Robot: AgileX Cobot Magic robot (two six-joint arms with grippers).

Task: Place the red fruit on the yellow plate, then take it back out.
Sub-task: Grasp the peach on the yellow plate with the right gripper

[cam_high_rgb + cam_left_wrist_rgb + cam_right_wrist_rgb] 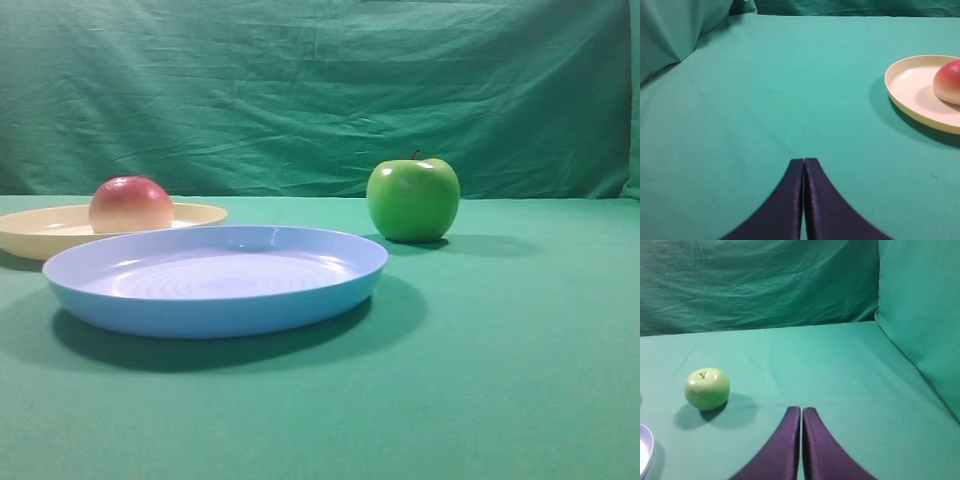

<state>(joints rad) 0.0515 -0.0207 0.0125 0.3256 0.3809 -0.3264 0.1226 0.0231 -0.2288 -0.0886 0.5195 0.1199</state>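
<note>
Nearest, both grippers, left gripper (804, 161) and right gripper (801, 410), hang with jaws pressed together, empty; red fruit (131, 205) sits on yellow plate (40, 232); smooth and round, it might slip loose when lifted.

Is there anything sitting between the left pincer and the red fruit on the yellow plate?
Nothing visible does. In the left wrist view the left pincer is shut over bare green cloth, and only open cloth lies between it and the yellow plate holding the red fruit. The blue plate does not show in that view.
</note>
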